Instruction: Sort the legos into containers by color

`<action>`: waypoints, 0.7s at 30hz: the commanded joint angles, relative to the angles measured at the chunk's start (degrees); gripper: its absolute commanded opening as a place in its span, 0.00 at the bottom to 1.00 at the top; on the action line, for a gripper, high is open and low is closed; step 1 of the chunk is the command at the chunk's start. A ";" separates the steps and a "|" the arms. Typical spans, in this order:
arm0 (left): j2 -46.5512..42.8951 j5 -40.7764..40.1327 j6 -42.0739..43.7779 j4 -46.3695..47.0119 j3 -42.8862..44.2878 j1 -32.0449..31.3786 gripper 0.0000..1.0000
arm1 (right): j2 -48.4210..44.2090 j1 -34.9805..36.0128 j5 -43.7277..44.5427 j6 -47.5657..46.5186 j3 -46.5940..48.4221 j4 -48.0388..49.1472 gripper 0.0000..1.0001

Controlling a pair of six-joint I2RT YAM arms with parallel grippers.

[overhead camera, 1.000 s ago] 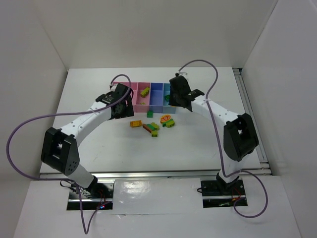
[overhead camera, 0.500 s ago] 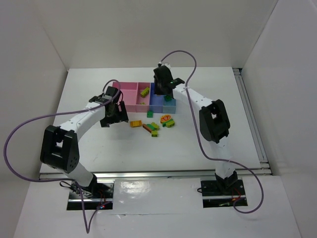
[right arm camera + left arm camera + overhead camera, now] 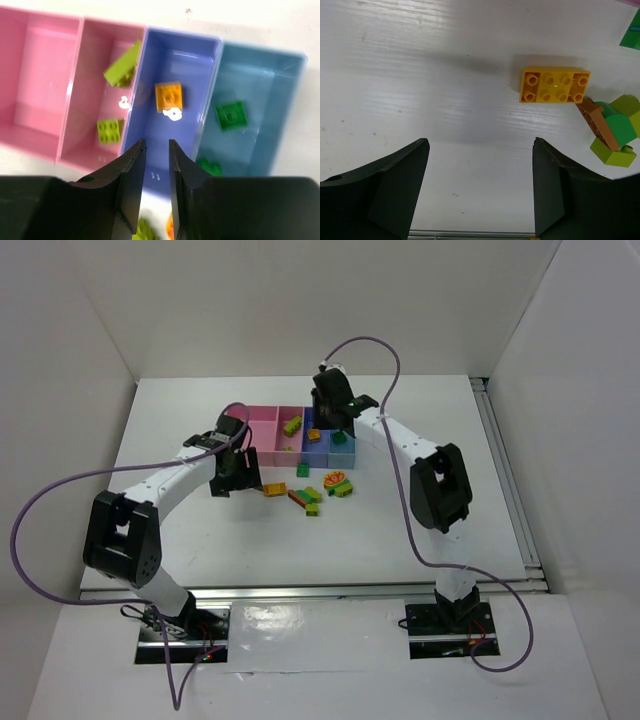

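Note:
The containers are a row of joined bins (image 3: pixel 262 436): wide pink (image 3: pixel 35 85), narrow pink (image 3: pixel 90 115), blue-purple (image 3: pixel 172 145) and light blue (image 3: pixel 260 100). The narrow pink bin holds two yellow-green legos (image 3: pixel 122 65). The blue-purple bin holds an orange-yellow one (image 3: pixel 168 96). The light blue bin holds two green ones (image 3: pixel 231 115). My right gripper (image 3: pixel 156 145) hovers over the blue-purple bin, jaws a narrow gap apart and empty. My left gripper (image 3: pixel 480 145) is wide open and empty over bare table. An orange-yellow lego (image 3: pixel 554 85) lies just to the right of it.
Loose legos lie in front of the bins: a red-brown one (image 3: pixel 594 117) with green and yellow-green ones (image 3: pixel 615 125) against it, a green one (image 3: pixel 303 469), and an orange and green cluster (image 3: pixel 338 483). White walls enclose the table.
My right arm swung left from beside the light blue bin to above the bins. My left gripper drew back from the pink bin to the table near the orange-yellow lego.

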 commanded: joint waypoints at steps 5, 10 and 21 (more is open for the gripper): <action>6.98 0.76 -0.38 1.83 3.34 -3.81 0.88 | -20.04 -0.17 0.42 2.77 -20.52 3.53 0.37; 8.75 0.58 -7.41 6.13 3.35 -4.34 0.97 | -25.67 -1.58 -0.64 2.25 -24.07 2.48 0.58; 17.46 -3.71 -8.92 4.90 12.48 -6.72 0.98 | -26.91 -3.33 -1.34 1.20 -24.59 0.54 0.72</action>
